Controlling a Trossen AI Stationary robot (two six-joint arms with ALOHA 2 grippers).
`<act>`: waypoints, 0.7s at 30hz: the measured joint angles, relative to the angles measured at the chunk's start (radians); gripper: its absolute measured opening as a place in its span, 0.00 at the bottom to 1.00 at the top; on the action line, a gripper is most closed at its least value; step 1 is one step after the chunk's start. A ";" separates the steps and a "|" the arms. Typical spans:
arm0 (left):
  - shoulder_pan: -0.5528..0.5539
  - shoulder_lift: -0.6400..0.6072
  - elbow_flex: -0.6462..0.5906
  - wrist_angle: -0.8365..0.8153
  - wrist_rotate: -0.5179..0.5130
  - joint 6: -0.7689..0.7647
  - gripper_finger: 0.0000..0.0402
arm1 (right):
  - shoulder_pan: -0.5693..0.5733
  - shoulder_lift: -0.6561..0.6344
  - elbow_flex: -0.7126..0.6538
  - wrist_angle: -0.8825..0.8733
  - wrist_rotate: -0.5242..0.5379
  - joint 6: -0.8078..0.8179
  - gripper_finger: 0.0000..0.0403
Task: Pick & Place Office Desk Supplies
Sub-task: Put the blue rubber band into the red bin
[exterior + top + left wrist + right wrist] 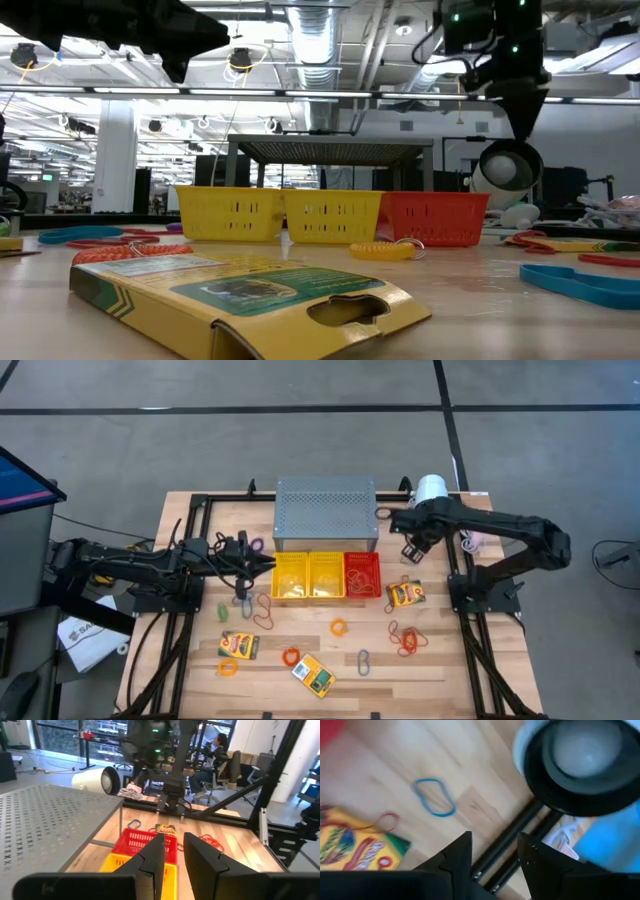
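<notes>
Office desk supplies lie scattered on the wooden table: a yellow-and-green card box point(406, 595) at the right, two more point(239, 646) point(313, 673) at the front, orange band loops point(339, 627), red loops point(405, 638) and a blue oval clip point(364, 661). My right gripper point(410, 553) hangs open above the table right of the red basket point(362, 573), pointing steeply down. Below it, the right wrist view shows a blue clip point(434, 797) and a card box point(355, 845). My left gripper point(174, 855) stands level at the left yellow basket's point(290, 575) left rim, slightly open, with nothing between its fingers.
A big grey perforated metal box point(326, 512) stands behind two yellow baskets and the red one. A white round device point(432, 488) sits at the far right by the black frame rail point(515, 840). In the low view a card box point(240, 290) lies close in the foreground.
</notes>
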 joint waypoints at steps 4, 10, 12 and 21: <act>0.000 0.000 0.000 0.000 0.007 -0.014 0.17 | -0.092 -0.017 -0.013 0.031 -0.005 0.000 0.37; 0.000 0.000 0.000 0.000 0.009 -0.014 0.17 | -0.208 -0.055 -0.060 0.107 -0.130 -0.018 0.37; 0.000 0.000 0.000 0.000 0.009 -0.014 0.17 | -0.247 -0.070 -0.091 0.124 -0.162 -0.018 0.37; 0.000 0.000 -0.001 0.000 0.011 -0.014 0.17 | -0.324 -0.152 -0.238 0.261 -0.275 0.046 0.37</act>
